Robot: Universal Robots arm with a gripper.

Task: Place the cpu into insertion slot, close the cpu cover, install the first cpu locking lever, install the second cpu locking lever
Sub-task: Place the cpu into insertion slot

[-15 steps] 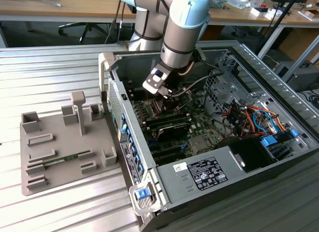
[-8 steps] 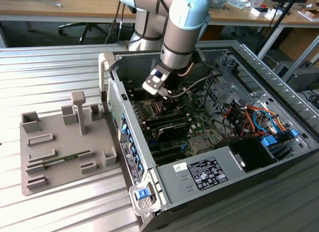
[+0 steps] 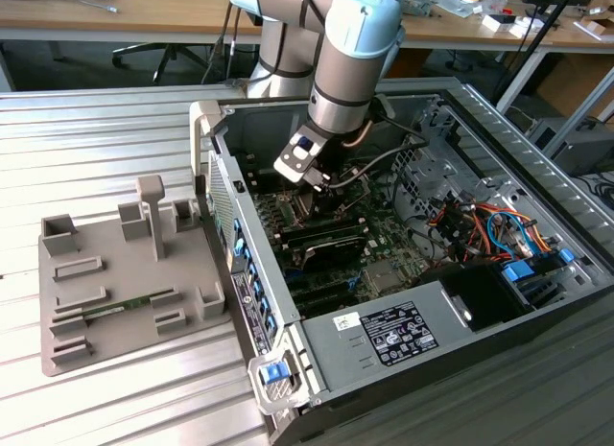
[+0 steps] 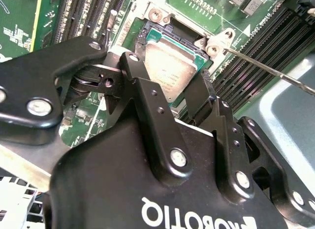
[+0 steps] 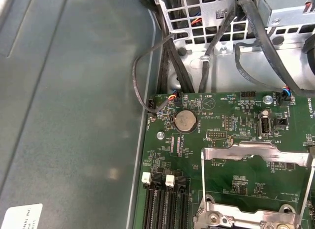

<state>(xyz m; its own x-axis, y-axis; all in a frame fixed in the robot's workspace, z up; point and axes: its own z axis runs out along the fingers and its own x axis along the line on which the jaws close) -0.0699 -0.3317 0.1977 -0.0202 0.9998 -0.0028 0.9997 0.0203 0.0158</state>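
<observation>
In the second wrist view the cpu [image 4: 170,66], a flat square chip with a silvery top, lies in the dark insertion slot [image 4: 162,26] on the green motherboard. My gripper [image 4: 169,74] reaches down over it, its black fingers [image 4: 135,74] open on either side of the chip. In the first wrist view the cpu cover [image 5: 256,152], a thin silvery frame, is swung open with green board showing through its cut-out. A thin metal locking lever [image 4: 275,74] sticks out sideways from the socket corner. In the exterior view the gripper [image 3: 315,182] is low inside the open computer case.
Long black memory slots [image 4: 256,51] flank the socket. Case walls [image 3: 245,245], bundled cables [image 3: 480,225] and a drive cage surround the motherboard [image 3: 384,240]. A grey fixture tray [image 3: 115,273] lies on the table at the exterior view's left.
</observation>
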